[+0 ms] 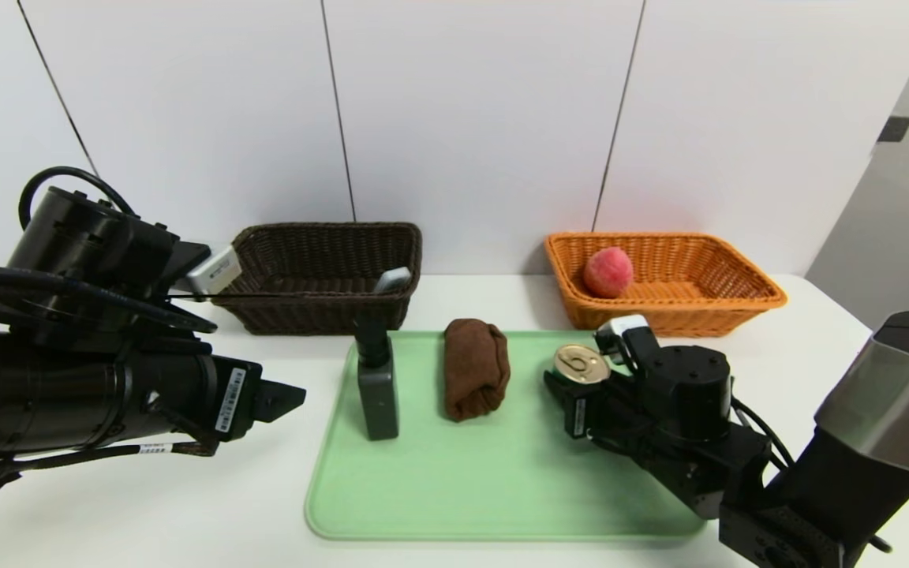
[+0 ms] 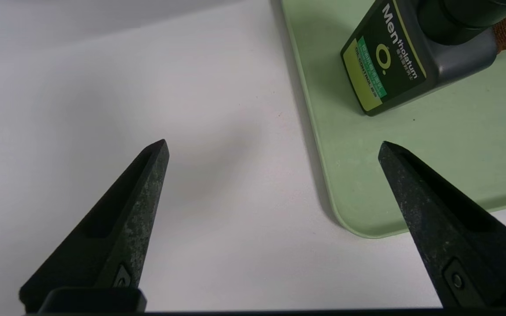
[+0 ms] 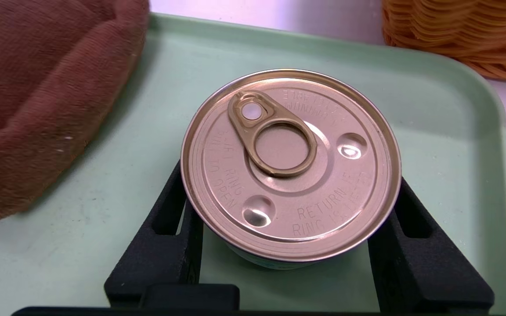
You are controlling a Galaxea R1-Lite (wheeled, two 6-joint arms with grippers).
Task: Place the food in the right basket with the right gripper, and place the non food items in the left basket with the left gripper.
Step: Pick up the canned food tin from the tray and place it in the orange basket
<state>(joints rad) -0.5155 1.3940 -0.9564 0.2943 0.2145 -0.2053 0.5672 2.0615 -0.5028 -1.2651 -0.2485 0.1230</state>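
Right claw [image 3: 284, 206]: is being kept low at the tray's right side, clamped on the can from both sides.
Can [image 3: 291, 164]: is being gripped upright, over the green tray [image 1: 502, 481].
Left claw [image 2: 273, 151]: is being held over the bench [image 1: 210, 505] left of the tray, its fingers wide apart.
Brown cloth [image 1: 474, 369], dark bottle [image 1: 378, 394]: are being carried by the tray.
Orange basket [image 1: 675, 315]: a pink round fruit [image 1: 608, 272] is being contained.

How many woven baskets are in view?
2: a dark brown basket behind the tray's left end, and an orange basket behind its right end. No others show.
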